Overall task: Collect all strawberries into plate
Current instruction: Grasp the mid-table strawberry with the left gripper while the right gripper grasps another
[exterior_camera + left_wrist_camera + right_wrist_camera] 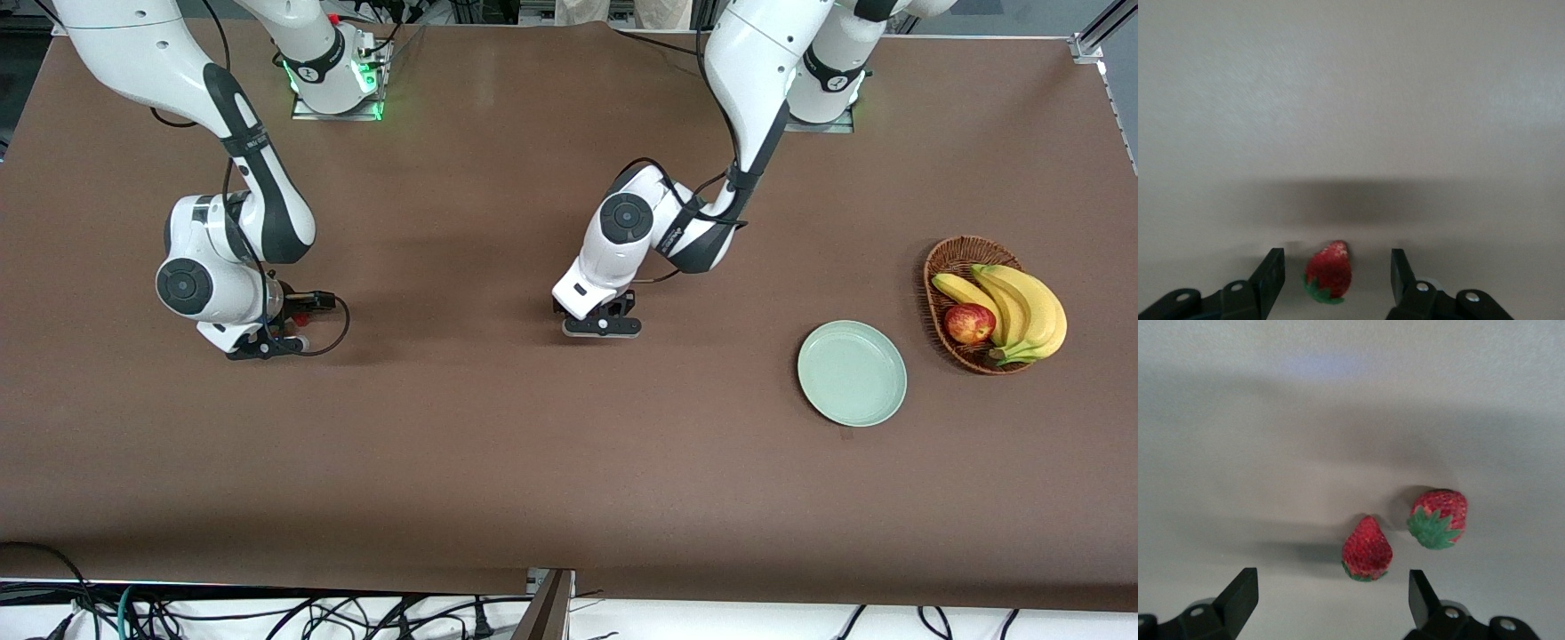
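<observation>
Left gripper (602, 325) is hanging low over the middle of the brown table (498, 444), its two dark fingers (1269, 277) standing apart on either side of one strawberry (1329, 272) that is lying on the tabletop. Neither finger is touching the fruit (a gap is showing on each side), so nothing is being held.

Right gripper (267, 342) is hovering low near the right arm's end of the table, fingers (1239, 595) spread wide and holding nothing. Two more strawberries are lying on the table beneath it, just beside each other: one strawberry with its tip up (1367, 549) between the fingers, and a rounder strawberry (1439, 517) with its green cap facing the camera.

Toward the left arm's end of the table, the pale green plate (852, 372) is sitting with nothing on it. Just beside it, closer to the table's end, a wicker basket (953, 267) is holding bananas (1022, 307) and an apple (969, 323).
</observation>
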You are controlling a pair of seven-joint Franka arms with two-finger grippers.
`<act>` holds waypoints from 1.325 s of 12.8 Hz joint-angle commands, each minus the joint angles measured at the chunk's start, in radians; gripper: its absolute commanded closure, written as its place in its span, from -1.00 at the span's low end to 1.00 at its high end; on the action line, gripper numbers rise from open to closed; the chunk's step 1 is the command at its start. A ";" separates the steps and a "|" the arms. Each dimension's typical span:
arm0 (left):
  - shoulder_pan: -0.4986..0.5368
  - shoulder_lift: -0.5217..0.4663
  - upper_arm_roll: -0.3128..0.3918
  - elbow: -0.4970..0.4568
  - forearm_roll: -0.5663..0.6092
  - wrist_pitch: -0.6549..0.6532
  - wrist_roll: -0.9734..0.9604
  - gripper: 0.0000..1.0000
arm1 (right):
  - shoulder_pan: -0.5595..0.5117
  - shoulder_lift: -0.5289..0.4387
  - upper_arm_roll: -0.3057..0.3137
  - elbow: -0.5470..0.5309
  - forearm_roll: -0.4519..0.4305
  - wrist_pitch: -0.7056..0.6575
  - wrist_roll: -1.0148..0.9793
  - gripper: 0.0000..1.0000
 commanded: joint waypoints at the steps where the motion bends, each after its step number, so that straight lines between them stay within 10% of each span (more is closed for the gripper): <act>1: -0.013 0.020 0.019 0.028 0.021 0.000 -0.026 -0.28 | 0.005 -0.017 -0.006 -0.054 -0.005 0.062 -0.010 -1.00; 3: -0.015 0.014 0.016 0.019 0.021 0.000 -0.028 -0.23 | 0.005 -0.009 -0.006 -0.051 -0.005 0.073 -0.010 -0.99; 9: -0.026 -0.010 0.013 -0.029 0.023 -0.010 -0.026 1.00 | 0.003 0.020 -0.006 -0.048 -0.005 0.127 -0.010 -0.65; 17: 0.186 -0.312 -0.004 -0.087 0.021 -0.424 0.246 1.00 | 0.003 0.008 -0.006 -0.044 -0.005 0.116 -0.019 0.78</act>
